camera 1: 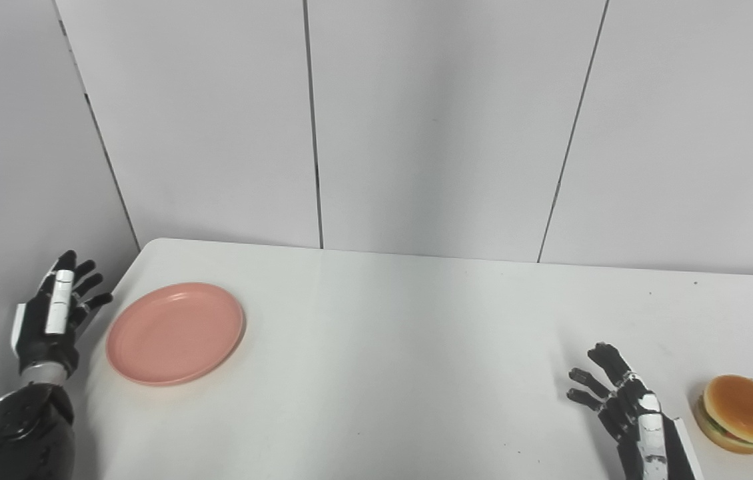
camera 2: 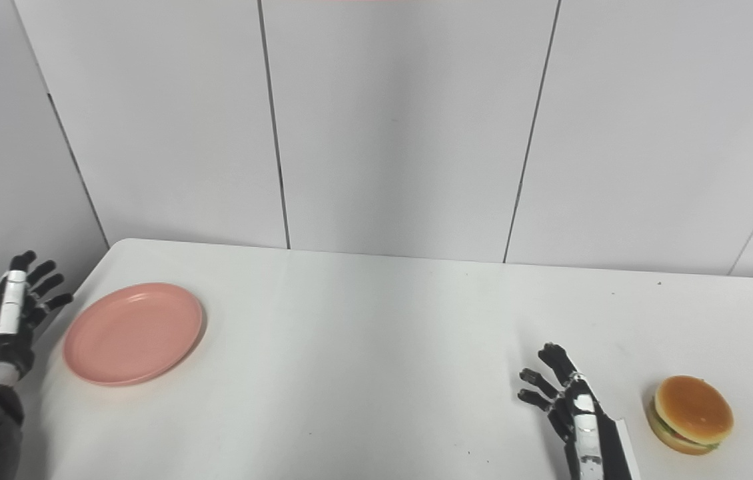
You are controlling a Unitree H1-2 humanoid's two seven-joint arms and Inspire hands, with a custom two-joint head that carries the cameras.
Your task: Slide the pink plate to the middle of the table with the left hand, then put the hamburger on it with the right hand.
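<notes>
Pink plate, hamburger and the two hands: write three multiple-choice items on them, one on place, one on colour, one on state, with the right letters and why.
1. Where on the table is the pink plate?
A. near its left edge
B. in the middle
C. beside the hamburger

2. What colour is the top bun of the hamburger?
A. green
B. golden brown
C. white

3. How is the left hand?
A. shut on the plate
B. resting on the hamburger
C. open, holding nothing

Answers:
1 A: the plate lies at the table's left side, with bare table between it and the middle.
2 B: the bun is golden brown, with a green strip showing only below it.
3 C: its fingers are spread, left of the plate and apart from it. The right hand is also open, left of the hamburger without touching it.
</notes>
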